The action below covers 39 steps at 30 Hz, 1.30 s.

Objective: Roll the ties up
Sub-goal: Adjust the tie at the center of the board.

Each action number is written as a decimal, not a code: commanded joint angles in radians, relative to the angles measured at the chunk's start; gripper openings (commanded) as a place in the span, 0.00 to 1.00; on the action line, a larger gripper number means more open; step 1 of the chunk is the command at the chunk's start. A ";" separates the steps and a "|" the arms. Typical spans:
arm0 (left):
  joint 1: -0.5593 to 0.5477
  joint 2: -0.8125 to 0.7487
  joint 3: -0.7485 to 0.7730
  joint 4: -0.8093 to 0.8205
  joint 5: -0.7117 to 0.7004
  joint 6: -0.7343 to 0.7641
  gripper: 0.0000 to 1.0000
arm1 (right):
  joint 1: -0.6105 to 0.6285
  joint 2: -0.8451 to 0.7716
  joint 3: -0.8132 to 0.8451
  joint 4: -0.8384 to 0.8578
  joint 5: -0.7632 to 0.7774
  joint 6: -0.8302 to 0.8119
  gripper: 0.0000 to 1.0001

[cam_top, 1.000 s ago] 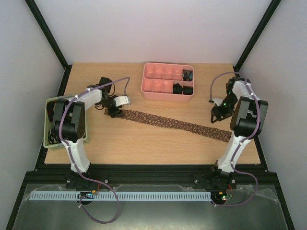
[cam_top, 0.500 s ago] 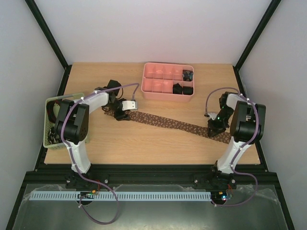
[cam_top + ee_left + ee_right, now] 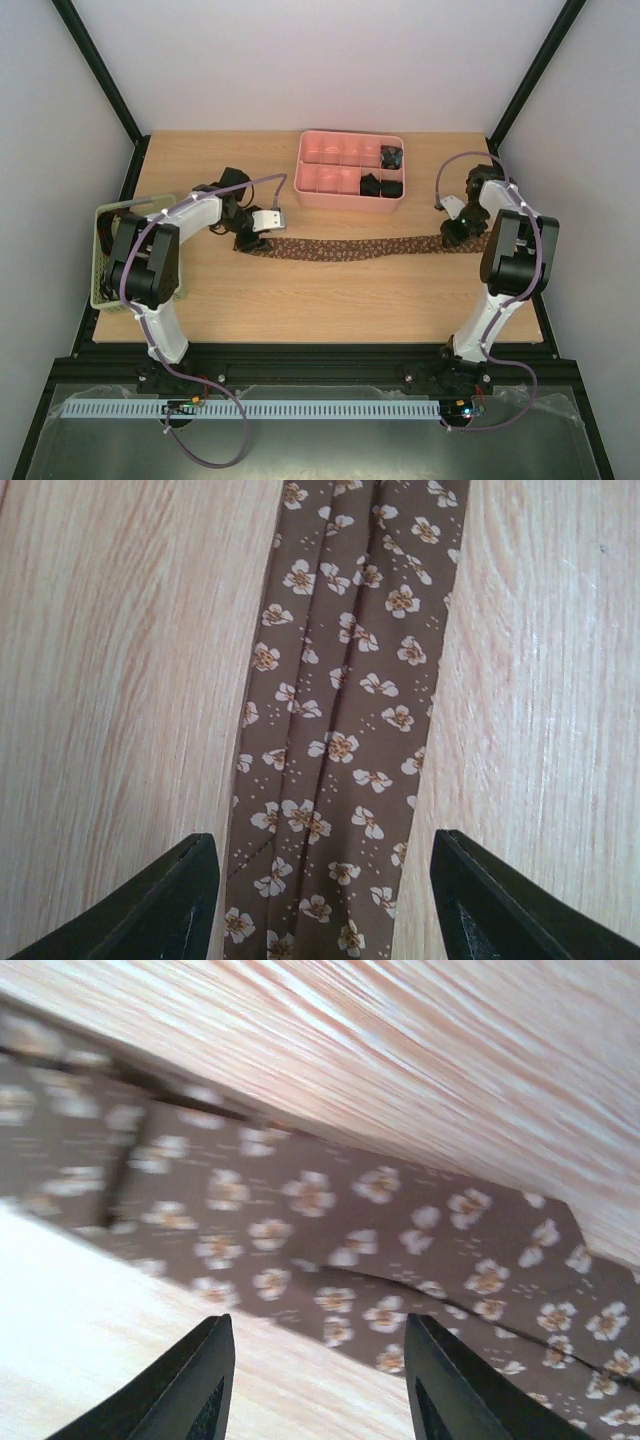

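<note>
A long brown fabric necktie with tiny pale flower print (image 3: pixel 350 249) lies stretched flat on the wooden tabletop (image 3: pixel 300 300), just in front of the pink plastic compartmented tray (image 3: pixel 330 198). The left gripper (image 3: pixel 250 238) stands at its end left of the tray, fingers (image 3: pixel 170 910) released and spread either side of the cloth; the right gripper (image 3: pixel 455 232), at the end right of the tray, likewise has its fingers (image 3: pixel 180 1390) apart.
</note>
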 commanded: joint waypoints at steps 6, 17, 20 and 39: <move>-0.101 0.046 0.025 0.075 0.024 -0.039 0.54 | 0.184 -0.115 0.019 -0.046 -0.495 0.053 0.50; -0.200 0.121 0.024 0.184 -0.007 -0.102 0.39 | 0.384 -0.020 0.024 0.123 -0.472 0.177 0.46; -0.211 0.125 0.008 0.204 -0.016 -0.111 0.31 | 0.384 -0.015 0.031 0.118 -0.466 0.171 0.46; -0.254 0.104 -0.020 0.217 -0.009 -0.092 0.12 | 0.379 -0.019 0.025 0.112 -0.411 0.190 0.44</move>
